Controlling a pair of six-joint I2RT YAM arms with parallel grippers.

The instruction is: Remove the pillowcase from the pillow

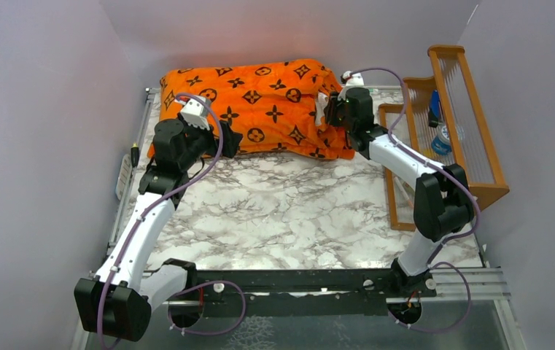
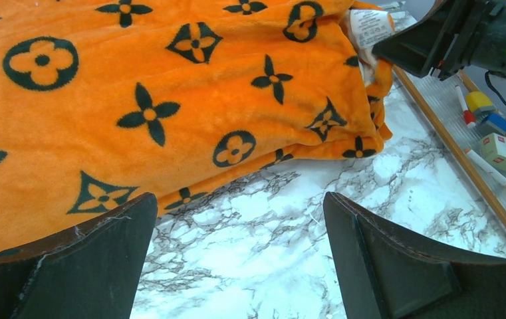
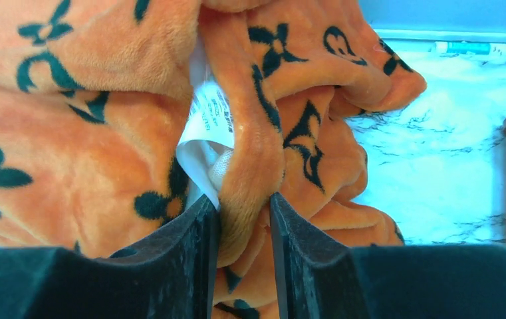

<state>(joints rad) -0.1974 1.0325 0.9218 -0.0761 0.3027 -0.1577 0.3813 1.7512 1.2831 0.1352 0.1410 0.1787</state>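
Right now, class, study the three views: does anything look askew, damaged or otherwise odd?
Only the right end of the pillowcase: it is bunched into folds, a white care label pokes out there, and the right gripper pinches one fold. Nothing looks torn or spilled.

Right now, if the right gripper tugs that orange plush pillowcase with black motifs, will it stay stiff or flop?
Probably floppy: the orange plush pillowcase folds and bunches in the right gripper. Its fuzzy pile likely resists slipping. It bulges full in the top view, so whatever fills it may drag along.
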